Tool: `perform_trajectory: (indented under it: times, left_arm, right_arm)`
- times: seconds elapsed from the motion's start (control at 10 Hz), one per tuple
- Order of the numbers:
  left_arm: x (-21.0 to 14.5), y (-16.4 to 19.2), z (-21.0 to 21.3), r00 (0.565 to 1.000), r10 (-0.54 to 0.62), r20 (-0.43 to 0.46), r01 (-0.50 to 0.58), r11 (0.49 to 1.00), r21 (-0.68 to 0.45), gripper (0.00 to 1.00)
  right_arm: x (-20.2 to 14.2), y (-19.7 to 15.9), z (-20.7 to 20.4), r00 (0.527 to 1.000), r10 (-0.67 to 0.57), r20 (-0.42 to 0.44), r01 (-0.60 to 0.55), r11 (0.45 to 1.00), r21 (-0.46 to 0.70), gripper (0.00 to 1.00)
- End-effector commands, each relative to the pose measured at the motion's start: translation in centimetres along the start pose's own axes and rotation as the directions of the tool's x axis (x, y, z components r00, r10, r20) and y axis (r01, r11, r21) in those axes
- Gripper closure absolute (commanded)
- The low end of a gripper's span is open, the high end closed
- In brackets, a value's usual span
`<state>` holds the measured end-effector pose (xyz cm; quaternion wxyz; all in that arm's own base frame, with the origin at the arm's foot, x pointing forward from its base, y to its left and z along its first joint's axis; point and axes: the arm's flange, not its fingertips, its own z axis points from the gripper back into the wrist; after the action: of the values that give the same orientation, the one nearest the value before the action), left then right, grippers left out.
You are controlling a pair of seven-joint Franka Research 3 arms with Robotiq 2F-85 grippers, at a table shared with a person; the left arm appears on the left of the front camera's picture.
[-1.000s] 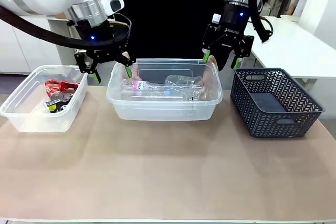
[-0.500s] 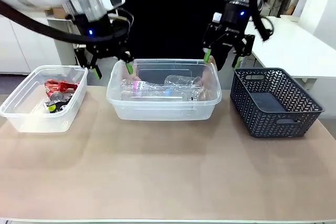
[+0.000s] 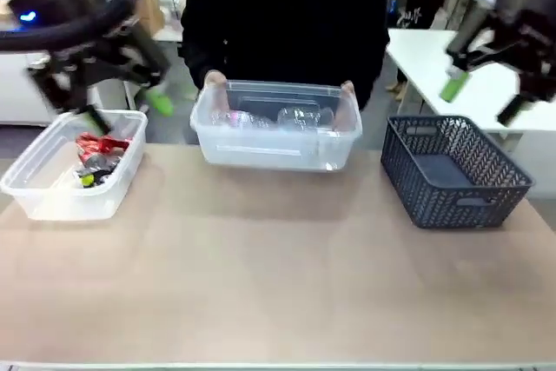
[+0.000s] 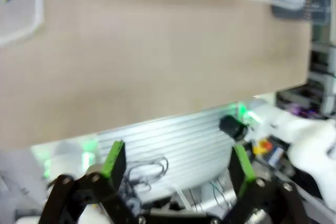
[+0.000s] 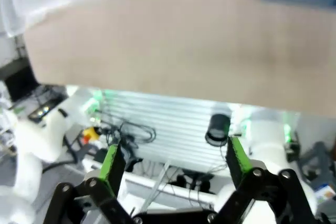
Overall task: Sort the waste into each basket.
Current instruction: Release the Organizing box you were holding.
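On the left of the table [image 3: 278, 284], a small clear tub [image 3: 52, 193] is seen with crushed red and silver cans [image 3: 97, 155] already lying inside it. At the far middle, a second clear tub [image 3: 276, 149] is held at both ends by a person's hands [image 3: 214, 84], raised or tilted off the tabletop, and clear bottles [image 3: 269, 119] lie inside it. To the right, the dark lattice basket [image 3: 452, 171] stands with nothing visible in it.

No loose waste is seen on the tabletop, so the sorting is judged to be finished or nearly so: cans are gathered in one tub and bottles in the other. Whether anything was meant for the basket cannot be told.

The left gripper [image 3: 113, 97] is blurred above the can tub; in its wrist view [image 4: 176, 166] the jaws are spread wide with nothing between them. The right gripper [image 3: 482, 102] is blurred high above the basket, and in its wrist view [image 5: 173, 163] the jaws likewise stand wide apart and empty.

A pinkish label patch is made out on one bottle, but no brand or writing can be read; print on the cans is too small to tell.
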<state>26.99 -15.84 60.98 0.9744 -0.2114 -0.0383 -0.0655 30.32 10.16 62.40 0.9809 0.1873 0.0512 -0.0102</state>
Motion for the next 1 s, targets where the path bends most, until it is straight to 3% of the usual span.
perform_trajectory:
  times: [0.0, 0.1, 0.2, 0.6, 0.7, 0.8, 0.9]
  left_arm:
    - [-5.1, -0.2, -1.9, 0.998, -0.055, -0.033, 0.052, 0.996, -0.067, 0.00]
    - [-6.2, -1.1, -3.6, 0.996, -0.015, -0.084, 0.018, 0.999, 0.043, 0.00]
    - [-3.2, 0.0, -0.5, 1.000, -0.012, -0.019, 0.011, 1.000, -0.027, 0.00]
    - [-3.2, 0.0, -0.5, 1.000, -0.012, -0.019, 0.011, 1.000, -0.027, 0.00]
    - [-3.6, 0.1, -0.7, 1.000, 0.012, -0.019, -0.012, 1.000, -0.002, 0.00]
    - [-5.3, 3.5, 1.3, 0.999, 0.002, -0.044, -0.018, 0.929, -0.369, 0.00]
    - [-7.0, 6.9, 2.1, 0.992, 0.113, -0.051, -0.124, 0.878, -0.462, 0.00]
  right_arm:
    - [-4.8, -3.2, -2.7, 0.999, -0.025, 0.026, 0.023, 0.996, 0.088, 0.00]
    - [-5.4, -3.6, -3.6, 0.995, -0.086, 0.057, 0.083, 0.995, 0.063, 0.00]
    - [-3.4, -1.9, -1.1, 1.000, -0.013, 0.005, 0.013, 0.999, 0.038, 0.00]
    - [-4.6, -2.6, -2.1, 0.999, -0.038, 0.021, 0.038, 0.999, 0.027, 0.00]
    - [-4.5, -2.7, -1.4, 0.991, 0.119, -0.056, -0.098, 0.952, 0.292, 0.00]
    - [-5.5, -5.1, 0.8, 0.989, 0.130, -0.069, -0.067, 0.816, 0.574, 0.00]
    - [-5.9, -7.8, 2.2, 0.993, 0.015, -0.116, 0.077, 0.668, 0.740, 0.00]
